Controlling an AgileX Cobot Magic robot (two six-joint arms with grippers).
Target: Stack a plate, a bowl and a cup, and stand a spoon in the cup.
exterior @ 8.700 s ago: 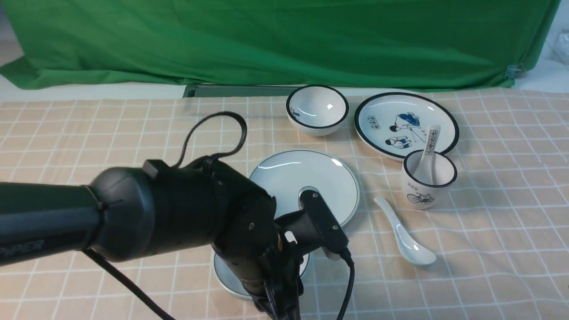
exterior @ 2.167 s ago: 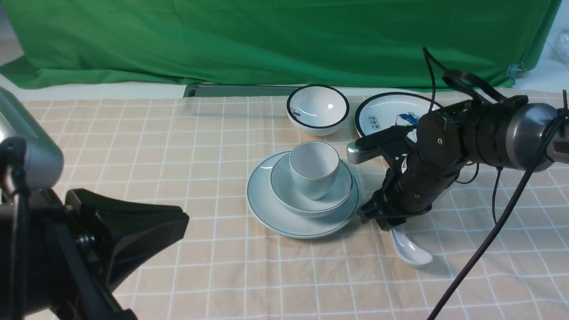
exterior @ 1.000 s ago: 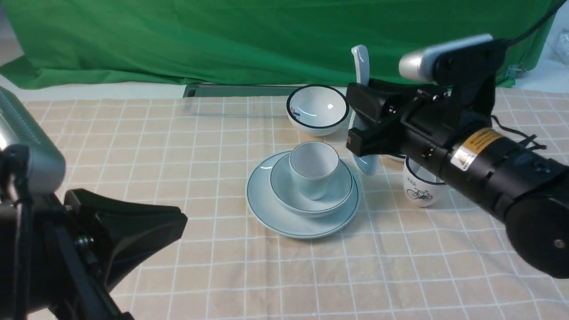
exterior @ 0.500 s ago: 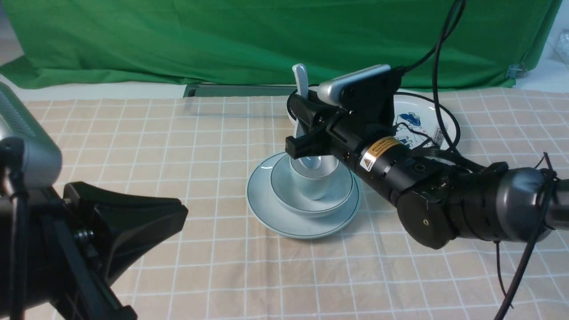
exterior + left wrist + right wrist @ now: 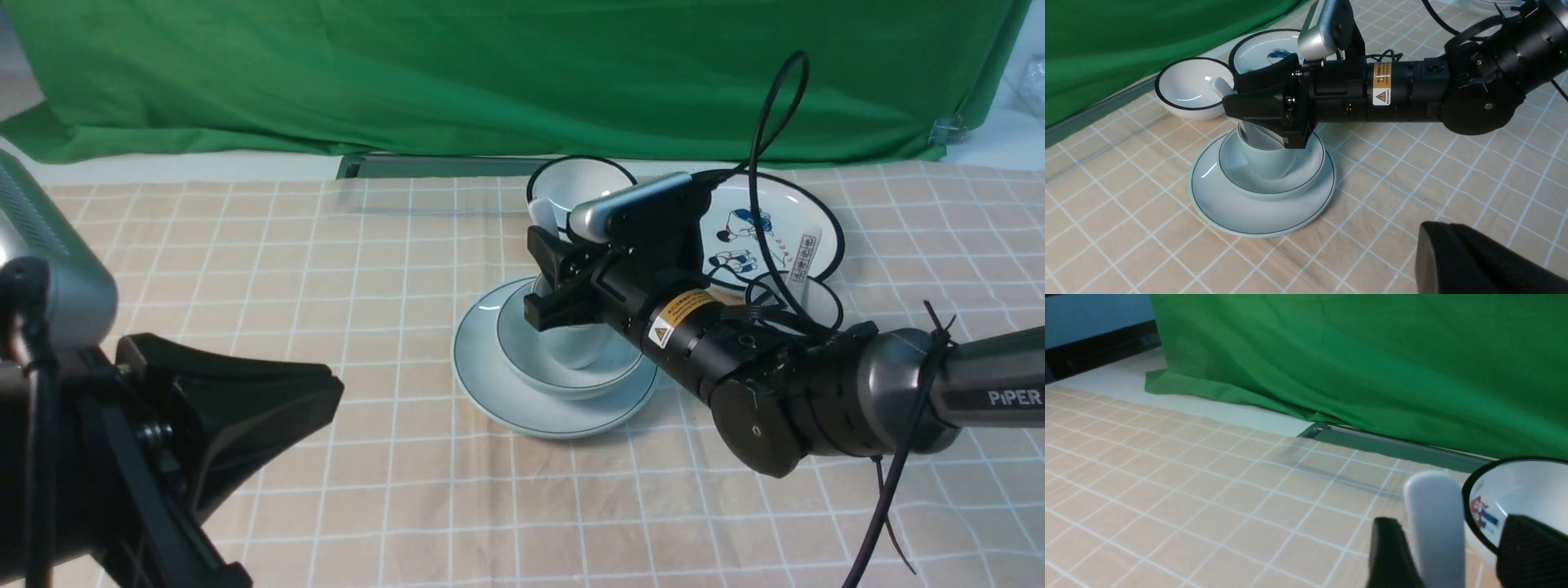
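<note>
Right gripper (image 5: 540, 278) brackets the spoon (image 5: 1435, 522), scoop down in the cup (image 5: 578, 349), handle leaning toward eleven o'clock; clamped or loosened, I cannot tell. Part the jaws slowly, then withdraw toward four o'clock.

The plate (image 5: 522, 416), the bowl (image 5: 518, 351), the cup (image 5: 575, 351) and the spoon (image 5: 1435, 522) share one plain, glossy pale blue-white — plate and bowl edged with a thin dark line. The tablecloth (image 5: 326, 245) is peach with a white grid, the backdrop (image 5: 490, 73) solid green. The black-rimmed bowl (image 5: 580, 184) and the cartoon plate (image 5: 784, 204) are white — the latter printed with blue figures.
</note>
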